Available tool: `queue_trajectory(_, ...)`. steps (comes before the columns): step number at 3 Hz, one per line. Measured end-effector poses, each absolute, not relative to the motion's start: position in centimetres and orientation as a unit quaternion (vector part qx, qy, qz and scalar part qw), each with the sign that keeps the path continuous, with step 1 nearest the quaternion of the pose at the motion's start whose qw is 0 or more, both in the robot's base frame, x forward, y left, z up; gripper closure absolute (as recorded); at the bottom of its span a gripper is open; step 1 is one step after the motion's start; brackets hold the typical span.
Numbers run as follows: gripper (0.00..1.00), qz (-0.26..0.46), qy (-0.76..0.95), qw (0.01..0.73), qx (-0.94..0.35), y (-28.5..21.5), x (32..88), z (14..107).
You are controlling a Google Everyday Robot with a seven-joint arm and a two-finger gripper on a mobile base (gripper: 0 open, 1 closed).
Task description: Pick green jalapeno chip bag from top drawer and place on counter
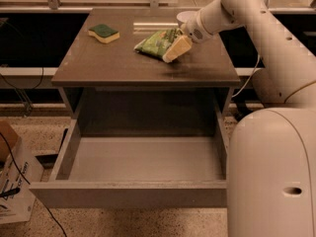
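The glossy grey-brown worktop (123, 65) carries two things besides a white bowl. The green jalapeno chip bag (156, 43) lies right at the hand (177, 47) and stretches away to its left. A green-and-yellow sponge (103, 32) sits well apart, farther left of the hand and slightly behind it.
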State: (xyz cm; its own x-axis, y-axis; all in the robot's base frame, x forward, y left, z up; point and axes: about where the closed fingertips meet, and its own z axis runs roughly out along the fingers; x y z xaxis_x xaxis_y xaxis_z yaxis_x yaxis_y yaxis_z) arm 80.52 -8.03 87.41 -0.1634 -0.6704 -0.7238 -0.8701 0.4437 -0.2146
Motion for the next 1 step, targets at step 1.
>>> queue_trajectory(1, 0.00, 0.126, 0.752, 0.395, -0.512, -8.03, 80.52, 87.40)
